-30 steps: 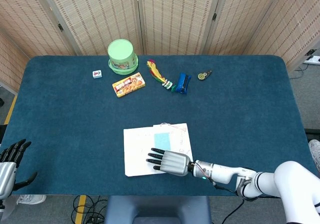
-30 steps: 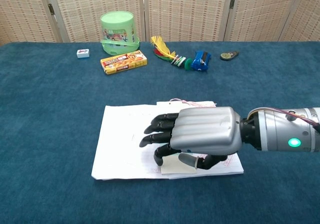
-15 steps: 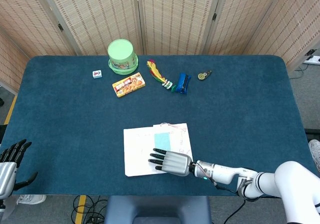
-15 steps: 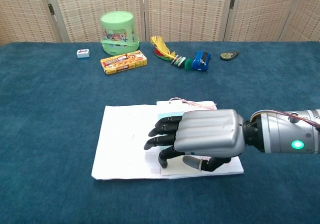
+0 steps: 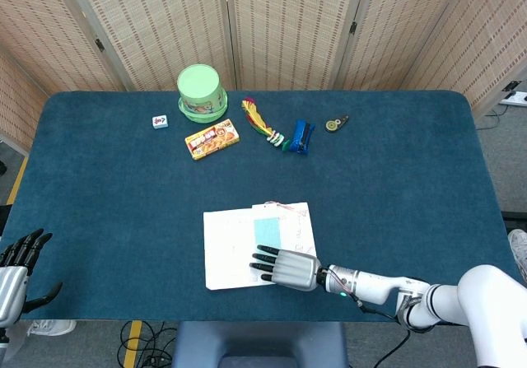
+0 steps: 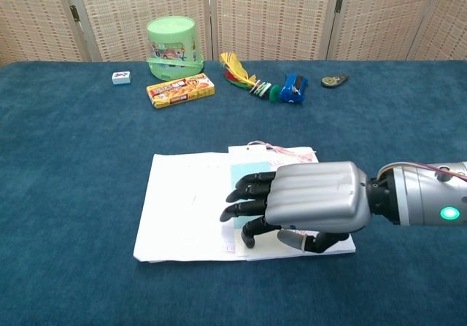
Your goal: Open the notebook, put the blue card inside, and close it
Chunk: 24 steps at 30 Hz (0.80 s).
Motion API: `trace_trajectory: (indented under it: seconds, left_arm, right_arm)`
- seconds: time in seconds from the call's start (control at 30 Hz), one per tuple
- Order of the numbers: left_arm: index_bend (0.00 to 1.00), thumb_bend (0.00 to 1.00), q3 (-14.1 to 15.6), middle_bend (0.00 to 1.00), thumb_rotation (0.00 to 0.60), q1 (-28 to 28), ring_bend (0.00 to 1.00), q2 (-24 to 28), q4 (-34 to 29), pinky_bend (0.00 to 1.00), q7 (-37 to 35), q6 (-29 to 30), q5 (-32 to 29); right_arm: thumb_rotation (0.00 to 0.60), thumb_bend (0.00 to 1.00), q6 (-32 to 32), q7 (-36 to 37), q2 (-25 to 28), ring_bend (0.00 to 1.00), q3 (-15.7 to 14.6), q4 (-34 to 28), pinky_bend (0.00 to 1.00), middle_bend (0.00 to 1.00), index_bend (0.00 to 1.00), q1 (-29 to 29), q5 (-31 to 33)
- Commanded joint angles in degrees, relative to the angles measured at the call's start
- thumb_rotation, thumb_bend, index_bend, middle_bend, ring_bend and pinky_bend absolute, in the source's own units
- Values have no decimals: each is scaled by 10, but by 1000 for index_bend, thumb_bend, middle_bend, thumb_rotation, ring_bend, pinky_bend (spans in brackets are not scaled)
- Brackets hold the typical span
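I see the notebook (image 5: 247, 247) lying open near the front edge of the table (image 5: 395, 187). The blue card (image 5: 268, 230) lies on its right page. My right hand (image 6: 310, 206) lies flat over the notebook's right page, fingers bent and a little apart, holding nothing. My left hand (image 5: 18, 263) is far left of the notebook, off the table, fingers spread and empty. The green tub (image 5: 201, 91) stands far behind the notebook.

Head view looked steeply down from above the robot's near edge, took in the whole table (image 5: 123, 187), chest view sat low and close, looked down at a slant toward the far screens (image 6: 270, 12) (both views shared the open notebook (image 5: 226, 249) (image 6: 186, 206) and right hand (image 5: 288, 267) (image 6: 310, 206)).
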Motion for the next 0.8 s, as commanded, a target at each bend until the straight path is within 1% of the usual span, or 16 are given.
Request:
trace_trajectory:
  seconds: [0.03,0.2,0.37,0.57,0.8]
  left_arm:
    - [122,277,0,89,600,0,110,0,0,171,0,0,0]
    - [122,277,0,89,600,0,110,0,-2,171,2,1,1]
    - [122,276,0,89,600,1,110,2,-2,171,2,2,1]
    - [122,277,1,89,600,2,110,1,0,171,1,2,0]
    - [122,277,0,89,600,1,110,0,2,171,-1,1,0]
  right_arm:
    - [600,698,4,-1,2,0,0,-1,0,72,325,-1,-2]
    - [600,698,14,3,-6,0,11,3,0,72,324,0,0]
    - [600,698,6,3,-22,0,19,14,0,72,324,6,3]
    - [600,699,-1,3,-33,0,19,23,0,72,324,9,2]
    - [600,698,-1,1,-27,0,12,22,0,72,324,5,4]
